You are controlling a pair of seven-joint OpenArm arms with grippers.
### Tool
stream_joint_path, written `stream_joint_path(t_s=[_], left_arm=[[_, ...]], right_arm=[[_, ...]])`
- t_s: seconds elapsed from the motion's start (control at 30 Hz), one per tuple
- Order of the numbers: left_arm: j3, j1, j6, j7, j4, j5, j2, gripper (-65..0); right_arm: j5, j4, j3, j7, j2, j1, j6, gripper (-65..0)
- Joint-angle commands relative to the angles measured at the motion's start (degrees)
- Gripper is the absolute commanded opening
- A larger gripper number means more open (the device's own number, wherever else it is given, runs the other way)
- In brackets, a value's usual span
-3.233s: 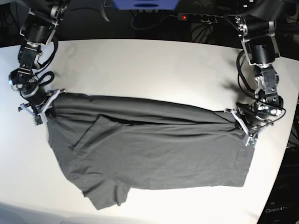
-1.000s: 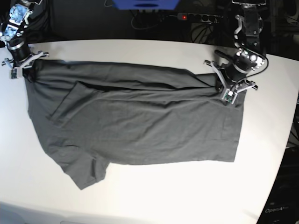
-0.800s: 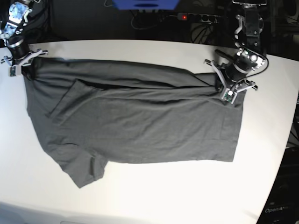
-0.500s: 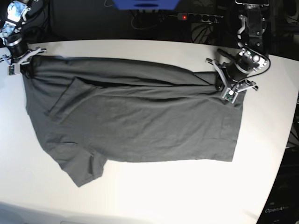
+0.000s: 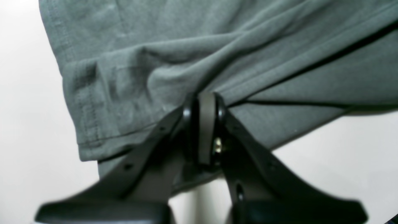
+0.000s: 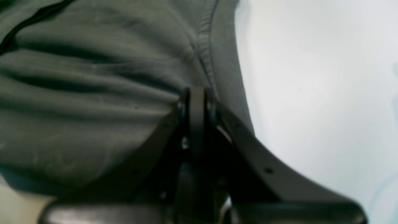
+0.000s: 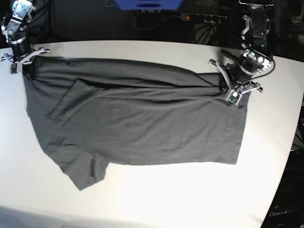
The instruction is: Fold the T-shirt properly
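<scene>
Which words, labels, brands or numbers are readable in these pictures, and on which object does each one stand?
"OpenArm": partly readable pale lettering on the dark surface at the lower right corner of the base view; the last letters are cut off at the edge of the picture.
T-shirt: plain, no print or label visible in any view.
Power strip behind the table: a red light only, no readable text.

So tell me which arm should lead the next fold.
Neither clearly. Left fingers and right fingers each pinch a far corner of the shirt, so probably both carry that edge over together.
</scene>
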Motion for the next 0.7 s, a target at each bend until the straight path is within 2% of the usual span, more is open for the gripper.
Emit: stream_joint_path(t_s=[0.0, 0.2, 0.4, 0.67], left_arm=[[0.73, 3.73, -2.8, 17.73, -3.21, 5.71, 0.27, -62.3], [0.81, 3.82, -2.8, 17.73, -3.21, 6.15, 1.41, -62.3], [0.99, 4.08, -2.8, 17.81, -3.21, 6.15, 1.41, -62.3], [0.99, 6.81, -2.8, 17.81, -1.19, 6.15, 1.15, -62.3]], right_arm=[[-4.71, 0.21, -0.07, -5.67, -0.52, -1.17, 0.58, -64.1], [-4.54, 6.54, -0.07, -1.63, -1.49, -1.61, 0.58, -64.1], [-4.45, 12.79, 0.02, -2.15, -2.28, -1.61, 0.58, -64.1], [-4.63, 12.87, 0.02, -2.15, -2.28, -1.35, 0.58, -64.1]])
